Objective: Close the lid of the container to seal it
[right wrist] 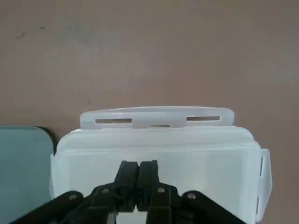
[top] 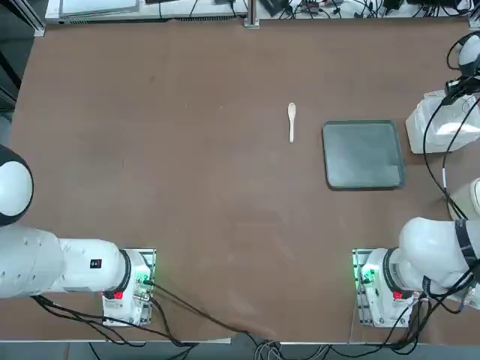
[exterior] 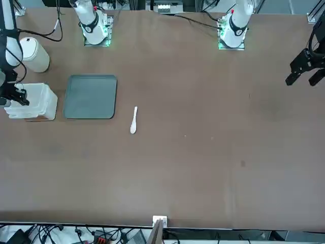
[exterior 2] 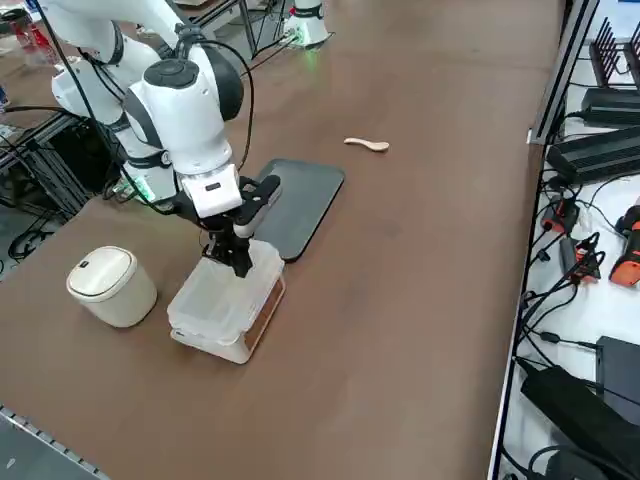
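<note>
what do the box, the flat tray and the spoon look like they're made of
The box looks like thin plastic, cloudy and see-through, with glossy highlights and moulded clip flaps. The tray seems smooth and dark grey with a paler rim, perhaps plastic or coated metal. The spoon is plain white, probably plastic, though ceramic is possible.

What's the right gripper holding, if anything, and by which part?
Nothing held: the right gripper is shut, its fingertips together over the lid of the container.
</note>
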